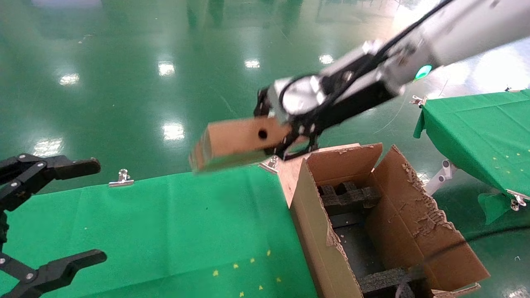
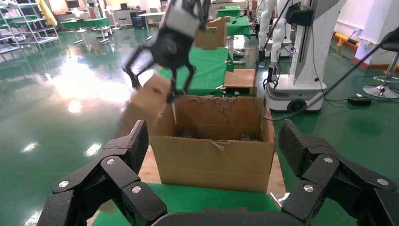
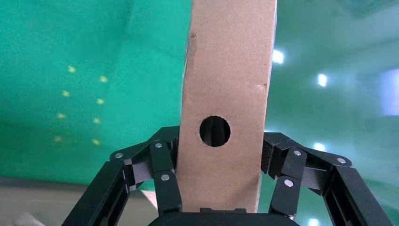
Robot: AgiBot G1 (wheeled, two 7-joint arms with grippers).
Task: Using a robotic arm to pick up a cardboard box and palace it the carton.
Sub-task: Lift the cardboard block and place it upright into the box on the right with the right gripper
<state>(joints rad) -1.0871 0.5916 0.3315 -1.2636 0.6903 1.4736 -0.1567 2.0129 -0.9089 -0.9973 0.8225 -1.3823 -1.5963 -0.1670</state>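
— Where's everything?
— The bench [image 1: 145, 223] has the carton [image 1: 314, 231] at its edge, flaps up. The right gripper [image 1: 285, 136] is clamped on the cardboard box [image 1: 236, 140], in the air beside the carton.
— The left gripper [image 1: 62, 215]?
— Spread wide over the bench, holding nothing.

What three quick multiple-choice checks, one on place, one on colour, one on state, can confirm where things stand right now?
1. Where is the cardboard box?
A. Inside the carton
B. In the air beside the carton's far corner
C. Flat on the table

2. What colour is the table cloth?
A. Green
B. Blue
C. White

3. How is the left tool?
A. Shut on the box
B. Shut, holding nothing
C. Open, holding nothing

Answers:
1. B: the right tool holds the box aloft, short of the carton opening.
2. A: green cloth covers the table.
3. C: its fingers are spread wide apart at the table's near left.
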